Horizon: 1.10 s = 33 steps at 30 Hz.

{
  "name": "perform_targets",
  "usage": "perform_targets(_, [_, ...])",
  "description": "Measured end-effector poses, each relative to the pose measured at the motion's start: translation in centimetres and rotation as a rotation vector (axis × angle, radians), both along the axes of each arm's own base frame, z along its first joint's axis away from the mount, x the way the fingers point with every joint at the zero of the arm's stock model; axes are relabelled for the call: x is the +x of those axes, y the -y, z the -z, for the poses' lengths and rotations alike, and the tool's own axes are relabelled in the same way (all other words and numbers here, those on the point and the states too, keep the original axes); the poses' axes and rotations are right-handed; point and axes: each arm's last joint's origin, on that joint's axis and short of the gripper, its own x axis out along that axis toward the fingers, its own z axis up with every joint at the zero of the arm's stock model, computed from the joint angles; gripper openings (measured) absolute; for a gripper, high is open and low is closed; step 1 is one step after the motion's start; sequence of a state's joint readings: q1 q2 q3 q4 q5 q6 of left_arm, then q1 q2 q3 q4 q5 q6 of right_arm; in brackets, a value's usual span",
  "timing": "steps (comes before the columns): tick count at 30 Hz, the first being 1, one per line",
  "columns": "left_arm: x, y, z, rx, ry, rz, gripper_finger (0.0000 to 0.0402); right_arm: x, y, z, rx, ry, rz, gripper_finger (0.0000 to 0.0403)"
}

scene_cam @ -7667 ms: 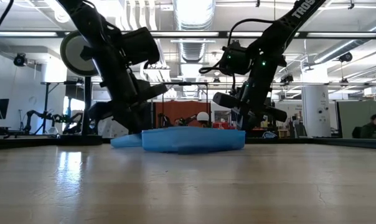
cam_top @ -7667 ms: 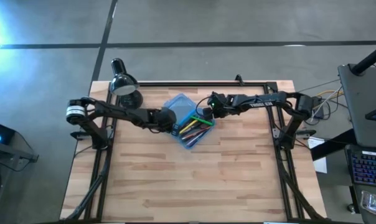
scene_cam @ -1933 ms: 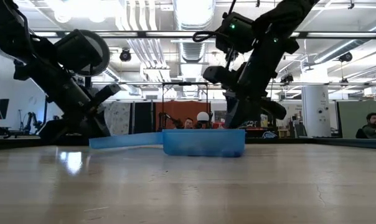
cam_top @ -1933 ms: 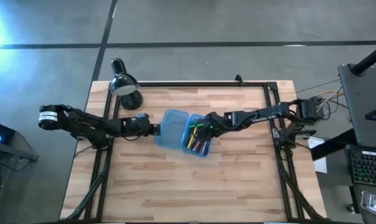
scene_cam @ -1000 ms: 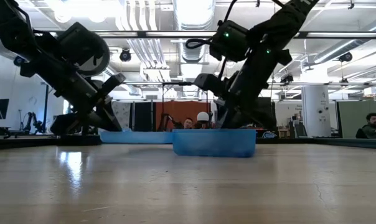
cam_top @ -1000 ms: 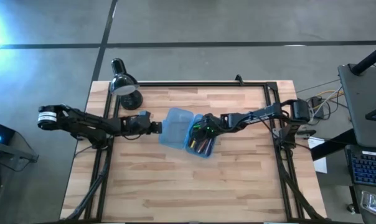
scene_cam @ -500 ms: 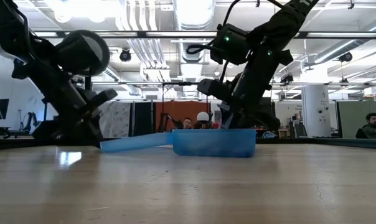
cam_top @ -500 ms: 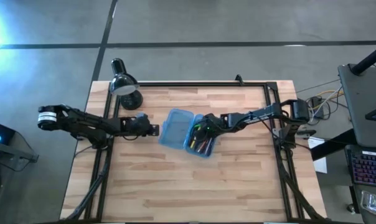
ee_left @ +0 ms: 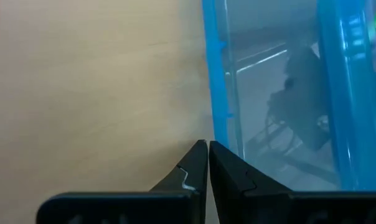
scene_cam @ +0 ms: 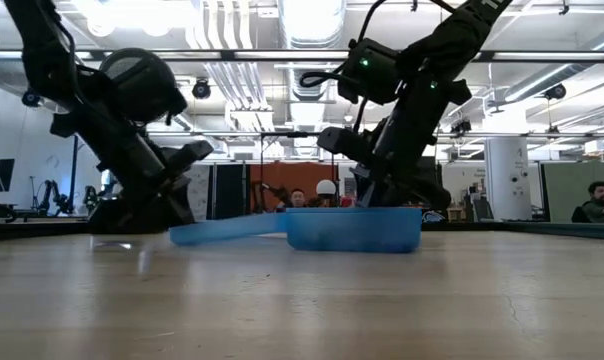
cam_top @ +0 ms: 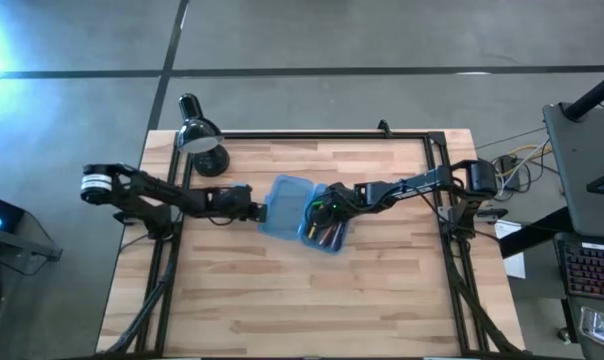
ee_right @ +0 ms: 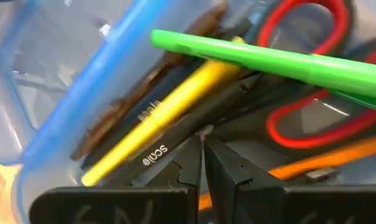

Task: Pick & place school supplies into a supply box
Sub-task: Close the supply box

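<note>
The translucent blue supply box lies open at the table's middle. Its lid half is on the left, slanting up toward the hinge. Its tray half is on the right. The school supplies lie in the tray: a green pen, a yellow pencil, an orange pencil, dark pens and red-handled scissors. My left gripper is shut, low at the lid's left edge. My right gripper is shut, reaching down into the tray. My left gripper sets its shut fingertips against the lid's free long edge, slanting down from the table's left. The lid's free edge rests on the table. My right gripper's shut fingertips slant down from the table's right onto the dark pens in the tray.
A black desk lamp stands at the far left corner. A black frame rail runs along the far edge. Bare wood fills the near half of the table. A person shows in the room behind.
My left gripper has drawn back a little, then gone lower and toward the table's right, up to the lid's edge. The lid, flat a second ago, now slants, and the whole box has slid a little toward the right.
</note>
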<state>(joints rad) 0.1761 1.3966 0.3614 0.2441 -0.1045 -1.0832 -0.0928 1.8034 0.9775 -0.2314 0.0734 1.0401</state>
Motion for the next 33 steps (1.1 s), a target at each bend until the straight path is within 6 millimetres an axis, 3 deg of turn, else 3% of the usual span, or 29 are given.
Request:
perform_targets(19, [1.4,-0.3,-4.0,0.044,0.182,0.02,0.0002,-0.8,-0.1,0.3,0.0,-0.082,-0.007,0.0013])
perform_targets(26, [2.3,-0.4,-5.9,0.017,0.377,0.007,0.0002,-0.8,-0.1,0.4,-0.001,-0.089,-0.011,0.0013])
perform_targets(33, [2.8,-0.4,-6.8,0.002,0.429,0.013,0.0002,-0.8,-0.1,0.4,-0.004,-0.087,-0.015,0.0013])
